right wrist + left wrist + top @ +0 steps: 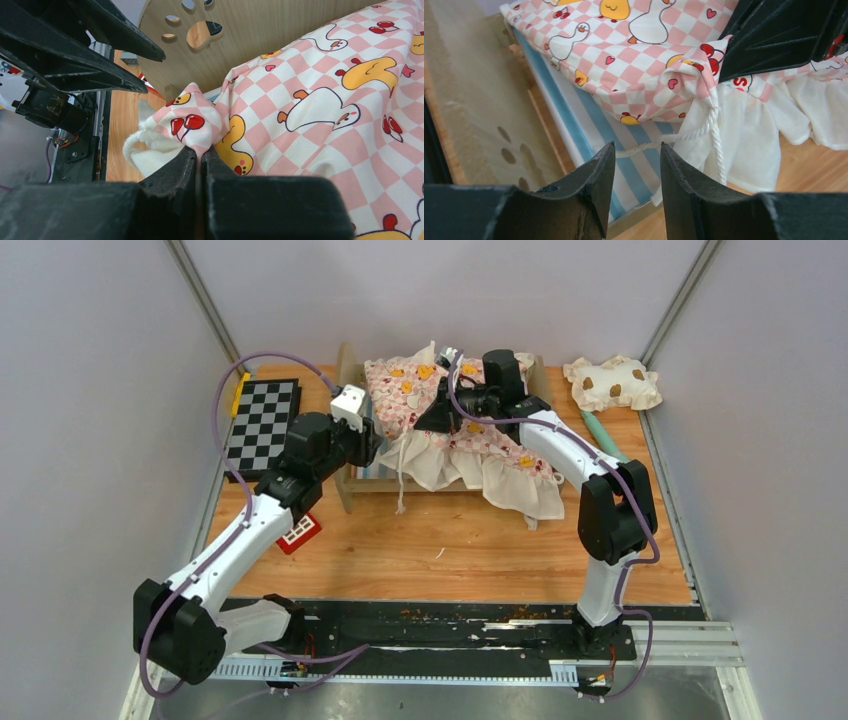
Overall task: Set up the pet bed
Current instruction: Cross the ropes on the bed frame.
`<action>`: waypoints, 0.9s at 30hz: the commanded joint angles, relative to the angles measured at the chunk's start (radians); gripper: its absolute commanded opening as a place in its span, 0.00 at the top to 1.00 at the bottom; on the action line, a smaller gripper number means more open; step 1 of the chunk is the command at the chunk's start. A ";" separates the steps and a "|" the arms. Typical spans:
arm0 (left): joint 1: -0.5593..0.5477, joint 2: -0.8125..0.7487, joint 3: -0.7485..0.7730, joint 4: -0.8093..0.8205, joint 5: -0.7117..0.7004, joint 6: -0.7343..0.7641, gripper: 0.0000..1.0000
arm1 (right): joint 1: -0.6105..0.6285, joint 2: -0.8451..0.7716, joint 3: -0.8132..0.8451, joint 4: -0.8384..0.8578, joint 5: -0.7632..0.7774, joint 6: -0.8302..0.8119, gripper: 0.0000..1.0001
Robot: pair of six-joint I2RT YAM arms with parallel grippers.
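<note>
The pet bed [347, 483], a light-wood frame with a blue-and-white striped base [639, 165], stands at the back middle of the table. Its paw-print headboard [250, 45] shows in both wrist views. A pink checkered ruffled cushion [400, 390] lies crumpled over it, its white ruffle hanging over the front rail. My right gripper [201, 154] is shut on the cushion's corner [192, 117], lifted above the base. My left gripper [637, 149] is open by the bed's left end, with the cushion's white cord [644, 145] crossing just beyond its tips. The spotted pillow [612, 382] lies at the back right.
A black-and-white checkerboard [262, 425] lies at the left, with a small red-and-white piece [299, 532] in front of it. A teal stick [600, 435] lies right of the bed. Grey walls close in the table on both sides and behind.
</note>
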 commanded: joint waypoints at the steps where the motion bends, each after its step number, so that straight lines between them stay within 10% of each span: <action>1: -0.001 0.035 0.008 0.155 0.092 0.063 0.54 | -0.007 -0.010 0.042 0.008 -0.020 -0.021 0.95; 27: -0.013 0.086 -0.080 0.127 0.230 0.197 0.54 | -0.006 0.003 0.052 0.014 -0.032 -0.014 0.95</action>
